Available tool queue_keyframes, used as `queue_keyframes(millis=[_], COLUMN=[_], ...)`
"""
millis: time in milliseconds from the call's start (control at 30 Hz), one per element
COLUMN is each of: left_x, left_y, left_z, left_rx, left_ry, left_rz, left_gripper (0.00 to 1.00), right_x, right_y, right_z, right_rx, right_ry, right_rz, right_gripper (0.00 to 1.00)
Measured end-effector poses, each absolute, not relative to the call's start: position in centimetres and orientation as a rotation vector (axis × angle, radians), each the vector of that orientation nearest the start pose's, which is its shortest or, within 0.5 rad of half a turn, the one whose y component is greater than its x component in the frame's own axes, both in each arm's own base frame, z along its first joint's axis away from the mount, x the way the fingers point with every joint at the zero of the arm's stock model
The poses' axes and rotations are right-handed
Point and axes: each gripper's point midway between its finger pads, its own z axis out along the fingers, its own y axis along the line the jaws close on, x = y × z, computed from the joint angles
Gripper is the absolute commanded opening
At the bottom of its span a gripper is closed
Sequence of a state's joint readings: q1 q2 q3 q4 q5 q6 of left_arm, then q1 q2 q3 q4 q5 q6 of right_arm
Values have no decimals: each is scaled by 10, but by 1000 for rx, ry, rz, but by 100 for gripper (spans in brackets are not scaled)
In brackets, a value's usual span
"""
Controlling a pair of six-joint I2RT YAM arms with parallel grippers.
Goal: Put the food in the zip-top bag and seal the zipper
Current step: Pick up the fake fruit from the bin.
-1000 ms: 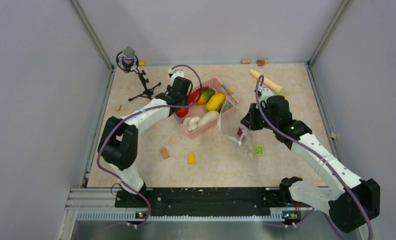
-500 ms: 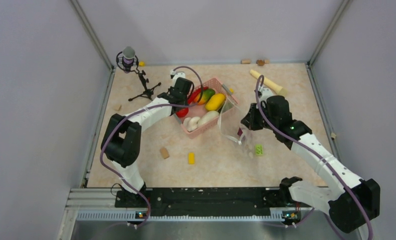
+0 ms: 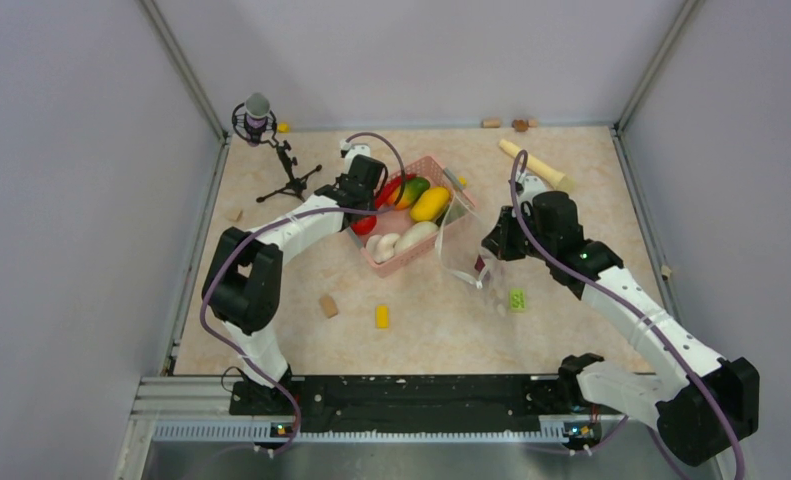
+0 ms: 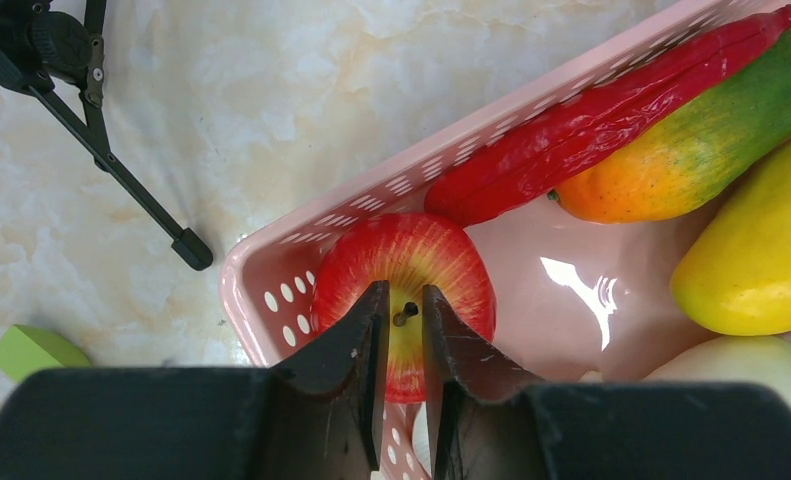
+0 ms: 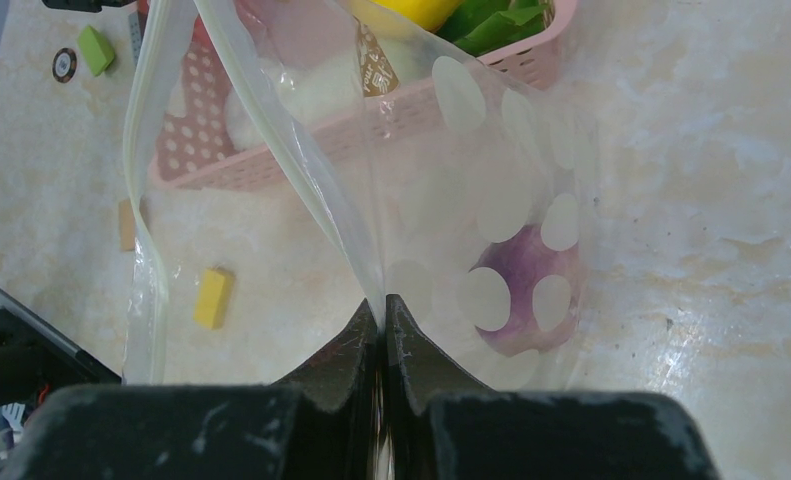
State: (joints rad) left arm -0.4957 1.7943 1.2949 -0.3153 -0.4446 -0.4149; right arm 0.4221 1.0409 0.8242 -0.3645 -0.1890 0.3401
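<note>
Over the table from above, the left gripper (image 3: 363,207) hangs at the pink basket's (image 3: 411,262) 9 o'clock end, above the red apple (image 3: 364,225). The zip-top bag (image 3: 463,255) stands just beside the basket at its 3 o'clock, pinched by the right gripper (image 3: 491,245).

At the left wrist, the fingers straddle the apple's stem (image 4: 404,316) with a narrow gap. I cannot tell whether they clamp it. A stem pinch looks frail, so a hold across the apple's body seems wiser.

At the right wrist, the jaws are closed on the bag's rim and the mouth gapes toward 11 o'clock. A purple onion (image 5: 526,290) lies inside, at 3 o'clock of the fingertips.
</note>
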Motion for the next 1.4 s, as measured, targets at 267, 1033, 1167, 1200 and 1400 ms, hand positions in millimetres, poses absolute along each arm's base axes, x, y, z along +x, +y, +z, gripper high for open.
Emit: queue_keyframes(millis=[267, 1033, 1167, 1200, 1400], left_x=[433, 429, 426, 425, 410], left_y=[-164, -168, -168, -167, -165], left_z=[106, 103, 103, 104, 115], left_rx=[-117, -169, -173, -173, -164], left_ry=[2286, 2307, 2316, 2317, 2316], left_rz=[63, 22, 20, 19, -18], left_gripper=[23, 0, 0, 0, 0], right_x=[274, 274, 274, 274, 274], right_y=[173, 173, 173, 173, 173], right_z=[180, 180, 180, 180, 181], right_rx=[-201, -201, -201, -201, -201], right_ry=[2202, 2203, 2203, 2203, 2200], right_rz=[633, 633, 633, 633, 633], right_gripper=[3, 3, 3, 3, 3])
